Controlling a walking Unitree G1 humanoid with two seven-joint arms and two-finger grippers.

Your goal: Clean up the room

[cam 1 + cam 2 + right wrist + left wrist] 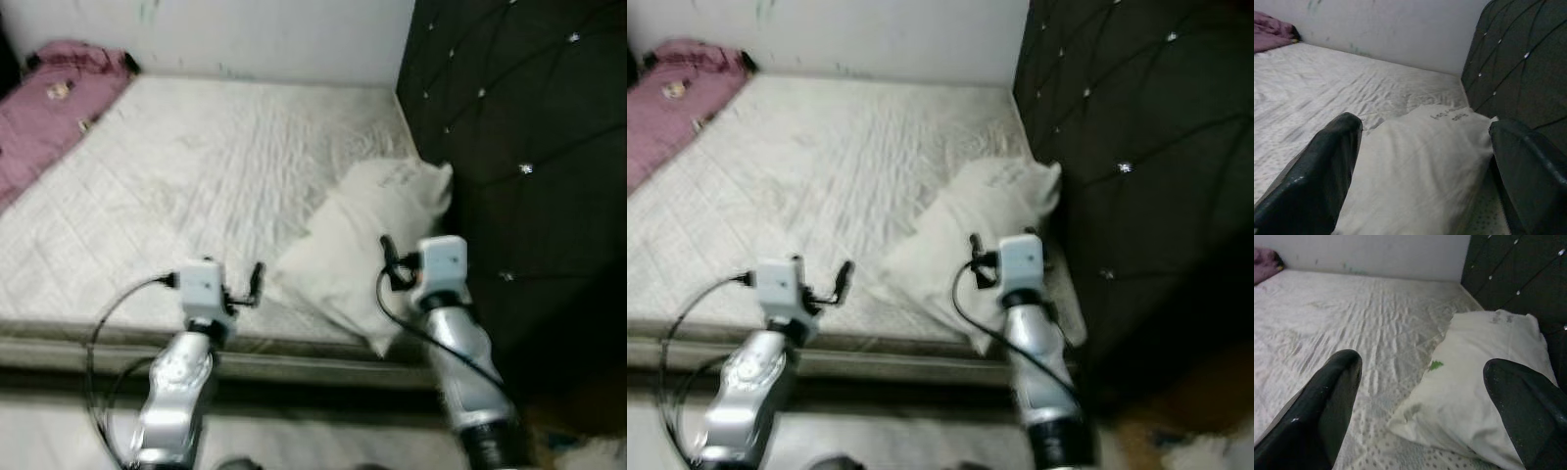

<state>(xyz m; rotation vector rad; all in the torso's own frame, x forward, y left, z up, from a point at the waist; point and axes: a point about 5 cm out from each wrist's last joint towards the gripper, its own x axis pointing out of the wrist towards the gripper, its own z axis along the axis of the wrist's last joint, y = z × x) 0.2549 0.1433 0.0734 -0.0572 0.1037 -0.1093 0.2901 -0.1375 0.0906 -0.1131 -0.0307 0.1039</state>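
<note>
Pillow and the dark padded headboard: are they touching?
Touching. In the left eye view the pillow leans its upper corner against the headboard, with no mattress showing between them; the left wrist view shows the same.

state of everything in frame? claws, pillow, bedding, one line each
left claw: open, empty, over the mattress edge
right claw: open, empty, just above the pillow's near end
pillow: slightly askew, leaning against the headboard
mattress: bare, wrinkled cover
pink blanket: bunched up at the far left corner
</note>
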